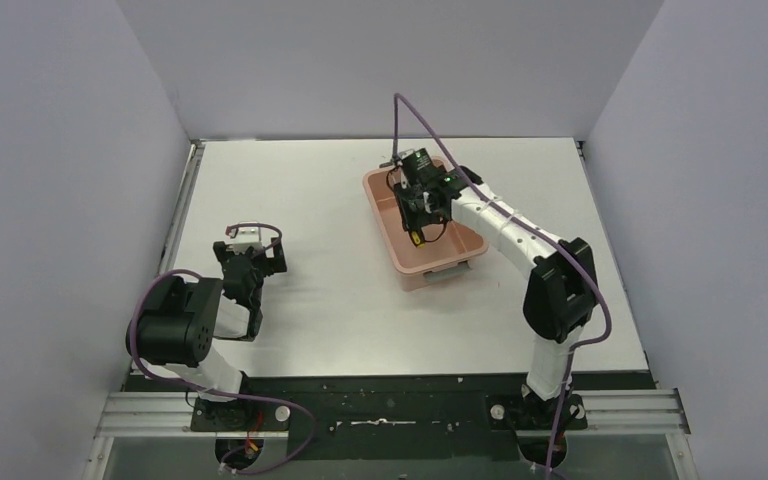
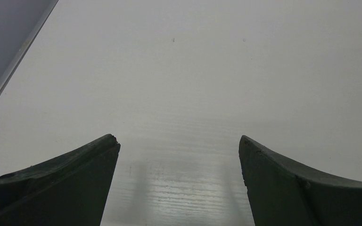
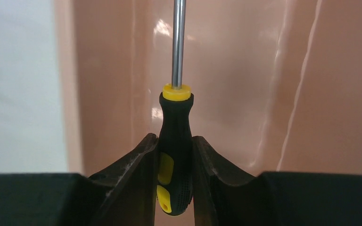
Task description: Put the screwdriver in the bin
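The screwdriver, black handle with yellow patches and a yellow collar, sits between the fingers of my right gripper. Both fingers lie against the handle's sides, and the bare steel shaft points away from the wrist. In the top view that gripper hangs inside the salmon-pink bin, and a bit of the screwdriver shows yellow below it. The bin's pink floor and wall fill the right wrist view. My left gripper is open over bare table, far left of the bin, with nothing between its fingers.
The bin stands at an angle near the table's middle back, with a grey handle on its near end. My left arm is folded near the left front. Grey walls close in the table on three sides.
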### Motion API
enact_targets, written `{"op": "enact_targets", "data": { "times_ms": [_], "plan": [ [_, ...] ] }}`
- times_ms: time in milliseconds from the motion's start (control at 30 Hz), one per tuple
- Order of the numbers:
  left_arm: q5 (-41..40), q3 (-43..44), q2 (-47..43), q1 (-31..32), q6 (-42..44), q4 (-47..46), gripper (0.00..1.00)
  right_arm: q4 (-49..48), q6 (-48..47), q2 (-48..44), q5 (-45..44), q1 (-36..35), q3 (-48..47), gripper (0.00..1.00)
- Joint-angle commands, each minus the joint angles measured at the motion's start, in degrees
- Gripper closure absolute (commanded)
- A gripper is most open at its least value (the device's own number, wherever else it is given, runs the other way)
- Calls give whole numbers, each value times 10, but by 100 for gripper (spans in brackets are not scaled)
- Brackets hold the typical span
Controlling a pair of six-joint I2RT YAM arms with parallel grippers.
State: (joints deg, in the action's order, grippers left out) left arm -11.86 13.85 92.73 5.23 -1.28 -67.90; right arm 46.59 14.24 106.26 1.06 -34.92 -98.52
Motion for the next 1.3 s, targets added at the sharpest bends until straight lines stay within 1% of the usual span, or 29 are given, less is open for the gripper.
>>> {"op": "enact_targets", "data": {
  "times_ms": [0, 133, 200, 367, 400, 433, 533, 633, 700, 767, 800, 833, 867, 967, 1067, 1167, 1267],
  "plan": [
    [7, 6, -5, -2, -1, -16, 3, -51, 29, 20, -34, 8, 72, 100],
    [7, 6, -5, -2, -1, -16, 3, -98, 41, 39, -43, 9, 132, 100],
    [7, 5, -5, -3, -1, -16, 3, -111, 45, 49, -54, 11, 148, 94],
    [7, 6, -5, -2, -1, -16, 3, -119, 57, 64, -65, 20, 162, 73],
    [7, 6, -5, -2, -1, -16, 3, -118, 58, 61, -68, 21, 161, 68],
    [7, 6, -5, -2, -1, -17, 3, -115, 57, 57, -69, 21, 156, 62],
    [7, 6, -5, -2, -1, -17, 3, -85, 47, 43, -75, 19, 126, 49],
    [7, 6, -5, -3, -1, -17, 3, -51, 32, 16, -86, 18, 86, 43],
    [7, 6, -5, -2, -1, -16, 3, -43, 20, -13, -87, 18, 67, 41],
    [7, 6, -5, -2, -1, -17, 3, -42, 8, -48, -87, 19, 52, 37],
    [7, 6, -5, -3, -1, -17, 3, -43, 0, -68, -88, 21, 46, 32],
    [7, 6, -5, -2, -1, -17, 3, -47, -5, -86, -89, 26, 43, 8],
    [6, 6, -5, -3, -1, -17, 3, -53, -8, -106, -88, 33, 44, 1],
    [7, 6, -5, -2, -1, -16, 3, -85, -14, -178, -75, 76, 73, 0],
    [6, 6, -5, -3, -1, -16, 3, -143, -25, -249, -73, 126, 138, 0],
    [6, 6, -5, -2, -1, -16, 3, -218, -40, -318, -81, 180, 238, 0],
    [7, 6, -5, -2, -1, -16, 3, -299, -58, -366, -100, 230, 353, 0]
  ]
}}
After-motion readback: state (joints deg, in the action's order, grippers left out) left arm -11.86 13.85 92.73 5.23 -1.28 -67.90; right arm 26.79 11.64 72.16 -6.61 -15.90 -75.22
